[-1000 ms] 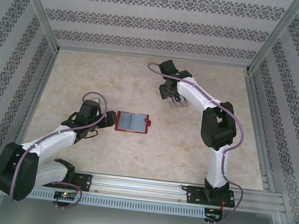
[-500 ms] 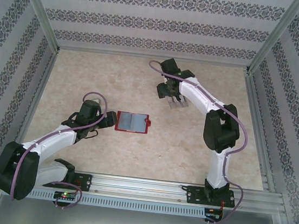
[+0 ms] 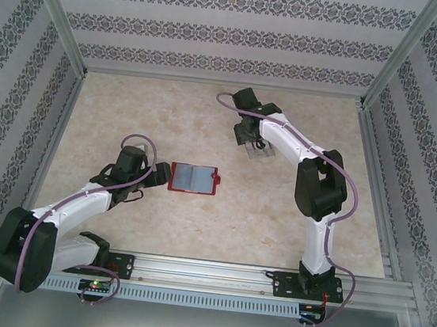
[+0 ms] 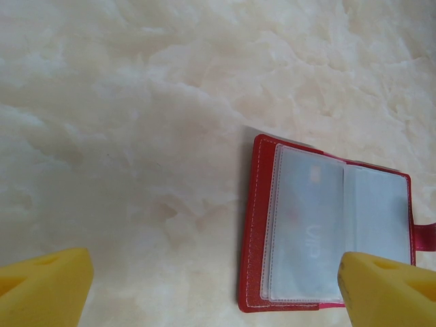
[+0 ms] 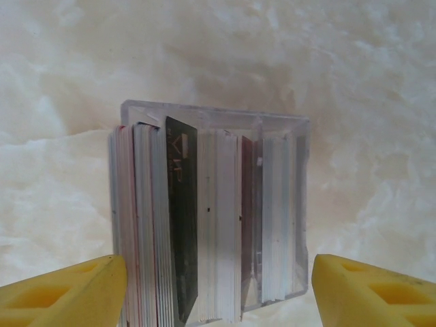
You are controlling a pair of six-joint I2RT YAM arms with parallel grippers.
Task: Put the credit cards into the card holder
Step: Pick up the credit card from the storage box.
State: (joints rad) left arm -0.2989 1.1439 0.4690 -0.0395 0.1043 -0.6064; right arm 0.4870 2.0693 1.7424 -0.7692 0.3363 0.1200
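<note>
- Left pincer point(image 3: 156, 175) point(image 4: 214, 293): jaws stand wide apart, with bare table point(image 4: 136, 102) between them. Nothing is held.
- Card holder point(image 3: 193, 179) point(image 4: 327, 235): lies open and flat, clear pockets up, just ahead of the left pincer and off toward its right-hand finger point(image 4: 388, 289). In the wrist view that finger overlaps the holder's near corner; contact cannot be judged. Faint lettering shows through one pocket. The snap tab point(image 3: 217, 179) is on the side away from the pincer.
- Right pincer point(image 3: 254, 144) point(image 5: 218, 289): jaws apart and clamped on nothing, one finger on either side of the cards.
- Credit cards point(image 3: 258, 151) point(image 5: 218, 225): a stack on edge in a clear box point(image 5: 272, 126), just beyond the right pincer's fingertips and centred between them. One dark card point(image 5: 180, 225) stands among the pale ones.
</note>
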